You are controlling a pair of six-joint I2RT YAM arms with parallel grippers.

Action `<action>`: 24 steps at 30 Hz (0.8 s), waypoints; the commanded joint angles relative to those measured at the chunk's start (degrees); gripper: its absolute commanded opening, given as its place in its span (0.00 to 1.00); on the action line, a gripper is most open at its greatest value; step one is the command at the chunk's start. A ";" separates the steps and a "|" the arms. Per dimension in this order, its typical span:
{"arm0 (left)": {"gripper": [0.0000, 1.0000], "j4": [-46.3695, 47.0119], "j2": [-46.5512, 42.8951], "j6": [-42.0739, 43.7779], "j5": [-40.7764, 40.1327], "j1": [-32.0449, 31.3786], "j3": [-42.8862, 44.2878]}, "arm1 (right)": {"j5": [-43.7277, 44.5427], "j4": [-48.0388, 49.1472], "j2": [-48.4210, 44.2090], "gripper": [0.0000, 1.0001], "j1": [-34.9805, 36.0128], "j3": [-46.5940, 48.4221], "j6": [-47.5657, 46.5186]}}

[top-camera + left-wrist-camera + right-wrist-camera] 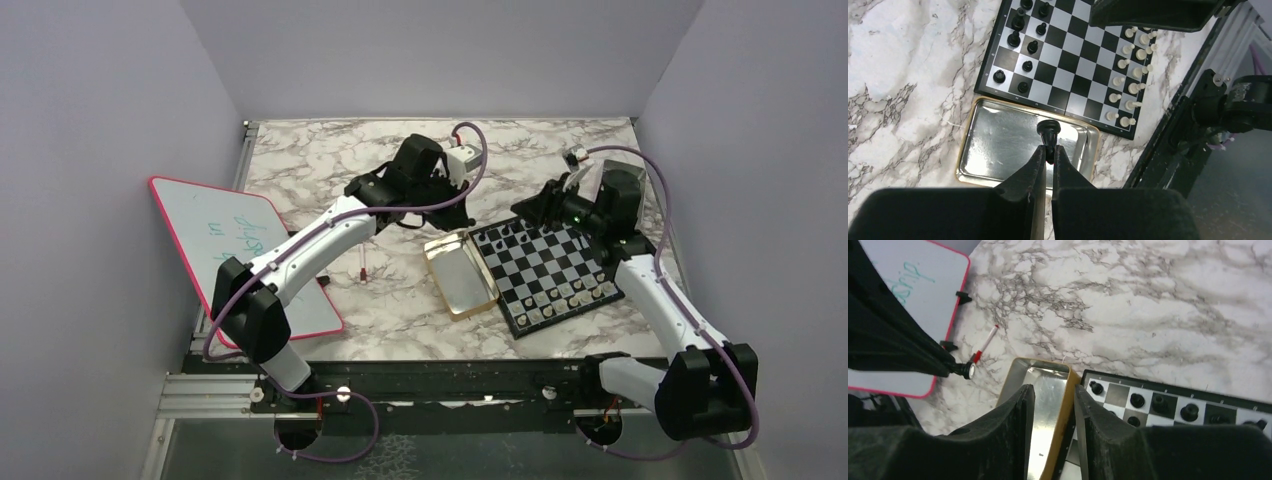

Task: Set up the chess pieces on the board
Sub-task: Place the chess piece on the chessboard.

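Left arm: the left fingers (1038, 162) are pressing together on a black piece (1048, 129), pinching it by its narrow upper part. Its round base is pointing away from the wrist camera. The piece is hanging over the gold tin (993, 150), toward the tin's side nearest the board (1068, 60). I cannot tell from this angle how far above the tin floor it is sitting.

Right arm: the right fingers (1018, 415) are standing spread. The tin's wall and the board's corner are showing through the gap, and nothing is lying between the fingers. In the top view, I am seeing this arm reaching over the far end of the board.

Board: it is lying on the marble desk (330, 150) at an angle, just right of the tin, and the two seem to be touching along one edge. The other black pieces (1018, 22) are standing in the two rows on the far side. The pale pieces (1133, 65) are filling the two rows on the side nearer the arm bases.

Elsewhere: a pink-rimmed whiteboard (230, 250) is lying at the left edge of the desk. A small red-and-white marker (363, 265) is lying between it and the tin, touching neither.
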 commanded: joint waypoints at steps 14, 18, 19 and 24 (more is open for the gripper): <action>0.03 -5.27 -4.16 -2.92 12.94 4.08 1.43 | -5.47 10.12 -2.57 0.57 19.73 -4.40 -50.98; 0.03 -5.27 -4.20 -3.09 14.45 4.08 0.93 | -3.47 8.90 -1.83 0.56 21.59 -3.52 -54.75; 0.03 -5.22 -4.21 -3.14 14.46 4.10 0.92 | -3.48 8.82 -1.74 0.55 21.79 -3.41 -55.17; 0.03 -5.18 -3.98 -3.18 15.07 4.10 1.10 | -2.35 7.85 -1.21 0.47 23.42 -3.26 -56.93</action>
